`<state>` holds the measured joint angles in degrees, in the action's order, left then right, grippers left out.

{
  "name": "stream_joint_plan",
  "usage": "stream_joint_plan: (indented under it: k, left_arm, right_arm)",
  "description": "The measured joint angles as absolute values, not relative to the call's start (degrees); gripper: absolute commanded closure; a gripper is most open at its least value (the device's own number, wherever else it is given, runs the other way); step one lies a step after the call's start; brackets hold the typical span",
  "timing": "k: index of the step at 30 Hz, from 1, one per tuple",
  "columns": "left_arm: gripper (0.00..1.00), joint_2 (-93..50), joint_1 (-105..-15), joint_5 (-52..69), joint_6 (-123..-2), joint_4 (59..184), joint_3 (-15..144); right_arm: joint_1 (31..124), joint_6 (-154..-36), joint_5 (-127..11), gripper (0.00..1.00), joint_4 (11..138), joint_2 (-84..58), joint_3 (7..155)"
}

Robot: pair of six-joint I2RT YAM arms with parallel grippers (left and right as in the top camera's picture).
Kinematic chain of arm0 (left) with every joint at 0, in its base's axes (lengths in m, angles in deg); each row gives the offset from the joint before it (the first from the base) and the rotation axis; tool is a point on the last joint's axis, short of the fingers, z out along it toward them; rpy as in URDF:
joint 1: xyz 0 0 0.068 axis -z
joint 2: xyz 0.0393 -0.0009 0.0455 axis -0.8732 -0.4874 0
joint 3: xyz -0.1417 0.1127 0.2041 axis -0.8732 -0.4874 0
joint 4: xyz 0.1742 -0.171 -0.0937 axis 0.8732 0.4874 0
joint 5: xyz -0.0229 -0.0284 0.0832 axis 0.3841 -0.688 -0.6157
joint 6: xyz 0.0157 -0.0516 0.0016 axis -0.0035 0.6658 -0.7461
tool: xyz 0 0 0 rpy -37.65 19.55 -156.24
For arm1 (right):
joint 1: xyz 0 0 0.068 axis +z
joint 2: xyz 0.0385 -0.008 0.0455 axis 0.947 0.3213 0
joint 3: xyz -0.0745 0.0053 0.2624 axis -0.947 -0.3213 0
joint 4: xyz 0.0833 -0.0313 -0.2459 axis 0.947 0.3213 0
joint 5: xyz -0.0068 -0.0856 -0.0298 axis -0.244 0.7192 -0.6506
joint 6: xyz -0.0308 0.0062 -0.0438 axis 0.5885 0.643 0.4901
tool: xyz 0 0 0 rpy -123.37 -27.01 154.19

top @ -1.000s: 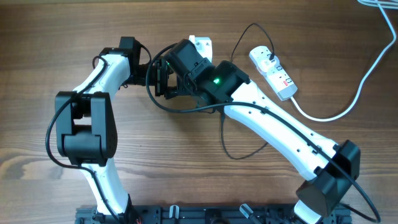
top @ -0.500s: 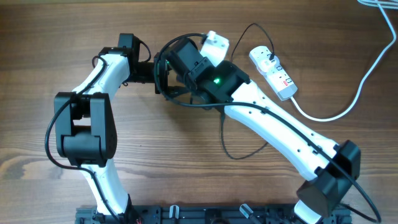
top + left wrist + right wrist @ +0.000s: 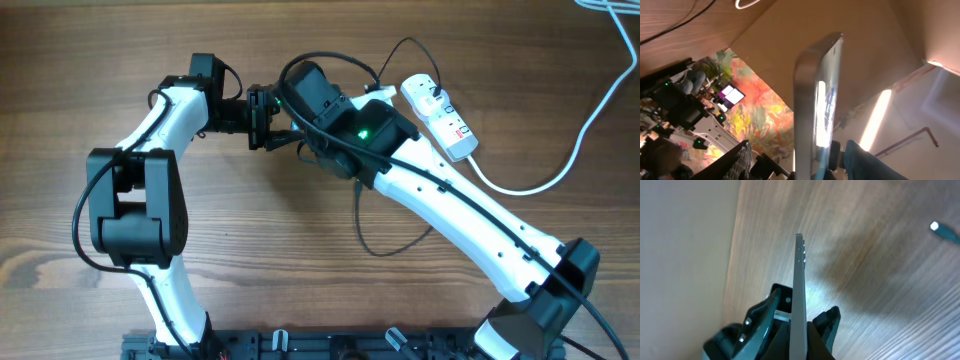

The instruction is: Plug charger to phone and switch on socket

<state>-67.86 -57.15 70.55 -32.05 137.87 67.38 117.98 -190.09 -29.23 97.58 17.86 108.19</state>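
Observation:
The phone [image 3: 799,295] shows edge-on as a thin grey slab, gripped between the fingers of my right gripper [image 3: 802,302] above the wooden table. In the left wrist view the phone [image 3: 812,110] also stands edge-on between the spread fingers of my left gripper [image 3: 799,150], with a gap on its left side. In the overhead view my left gripper [image 3: 266,108] meets the right wrist, which hides the phone. The white socket [image 3: 440,118] lies at the back right. The black charger cable [image 3: 398,58] loops from it; its plug tip is not clear.
The socket's thick white cord [image 3: 560,170] runs off the right edge. More black cable [image 3: 372,232] trails over the table under the right arm. The arm bases stand at the front edge.
The right wrist has rolled and shifted toward the back right. My left gripper has moved a little toward the back and stays against it.

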Motion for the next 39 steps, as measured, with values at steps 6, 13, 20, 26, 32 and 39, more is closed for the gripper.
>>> stream_joint_plan:
  k: [6, 13, 20, 26, 32, 39]
  left_arm:
    - [0.51, -67.86, -57.15, 70.57, -30.11, 137.87, 67.38]
    - [0.51, -67.86, -57.15, 70.57, -29.28, 137.87, 67.38]
    - [0.51, -67.83, -57.15, 70.55, -29.10, 139.42, 67.38]
    - [0.59, -66.30, -57.15, 70.57, -29.10, 139.31, 67.38]
    - [0.80, -65.87, -57.12, 70.33, -28.89, 139.40, 67.36]
    - [0.96, -65.87, -57.19, 70.26, -28.73, 139.16, 67.36]
  right_arm:
    - [117.98, -196.43, -31.16, 0.96, 96.46, 17.86, 108.19]
    - [117.98, -197.15, -33.12, 0.95, 95.52, 18.26, 108.19]
    - [117.98, -197.34, -33.30, 0.96, 95.57, 19.00, 108.19]
    - [117.98, -197.34, -33.32, 0.95, 95.59, 21.12, 108.17]
    - [117.69, -198.00, -33.56, 0.95, 94.89, 21.12, 108.17]
    - [117.65, -197.96, -34.83, 0.29, 94.93, 21.12, 108.17]
